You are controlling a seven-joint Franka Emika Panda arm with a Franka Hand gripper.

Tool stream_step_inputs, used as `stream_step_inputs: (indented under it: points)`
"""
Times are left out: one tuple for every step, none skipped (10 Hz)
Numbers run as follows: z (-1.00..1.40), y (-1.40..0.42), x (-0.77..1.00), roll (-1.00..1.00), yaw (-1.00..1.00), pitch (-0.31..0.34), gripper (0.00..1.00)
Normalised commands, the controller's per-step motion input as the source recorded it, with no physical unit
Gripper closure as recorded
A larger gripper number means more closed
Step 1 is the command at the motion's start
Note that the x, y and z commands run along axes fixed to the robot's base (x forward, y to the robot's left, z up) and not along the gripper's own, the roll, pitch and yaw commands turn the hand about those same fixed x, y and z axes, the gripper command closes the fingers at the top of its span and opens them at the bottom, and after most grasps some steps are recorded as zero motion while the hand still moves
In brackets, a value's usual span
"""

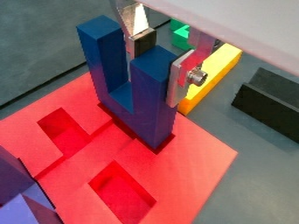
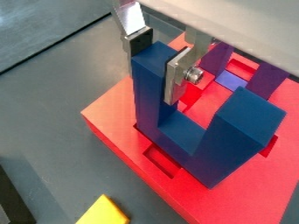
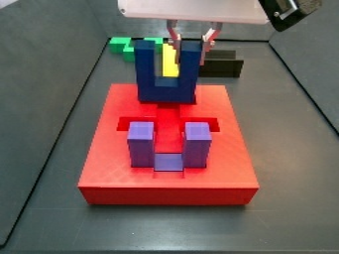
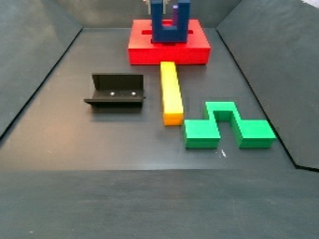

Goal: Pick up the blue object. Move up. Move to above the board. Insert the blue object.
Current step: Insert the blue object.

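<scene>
Your gripper (image 2: 163,59) has its jaws clenched on one upright prong of the dark blue U-shaped block (image 1: 131,83), standing base-down on the large flat red board (image 1: 176,175) over a recess (whether it is seated, its own base hides), prongs up.

This is a lab test rig — a bare, dark grey floor (image 4: 88,140) closed in by sloping grey walls (image 4: 37,65), seen in both side views. At the left of a side view stands the fixture (image 4: 116,91), a dark bracket on its base plate. The pieces are plain, single-coloured blocks — a long yellow bar (image 4: 171,91), a green block (image 4: 227,126), a red board (image 3: 169,159). The gripper (image 3: 187,43) hangs at the top centre of a side view under a pale mount.
</scene>
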Motion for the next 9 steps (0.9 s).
stream_step_inputs:
  points:
    - [-0.15,0.07,0.0,-0.06,0.03,-0.101,1.0]
    - [-0.12,0.07,0.07,-0.06,0.07,-0.094,1.0]
    - [-0.07,0.07,0.12,-0.07,0.09,-0.081,1.0]
    - [-0.02,0.01,0.03,-0.07,0.06,-0.06,1.0]
    - [0.0,0.0,0.0,-0.04,0.09,-0.039,1.0]
    - [0.0,-0.02,0.0,-0.04,0.06,-0.053,1.0]
    - [0.0,-0.06,0.0,-0.05,0.01,-0.101,1.0]
    - [0.0,-0.11,0.0,-0.04,0.0,-0.107,1.0]
    - [0.0,-0.14,0.0,-0.01,0.01,-0.101,1.0]
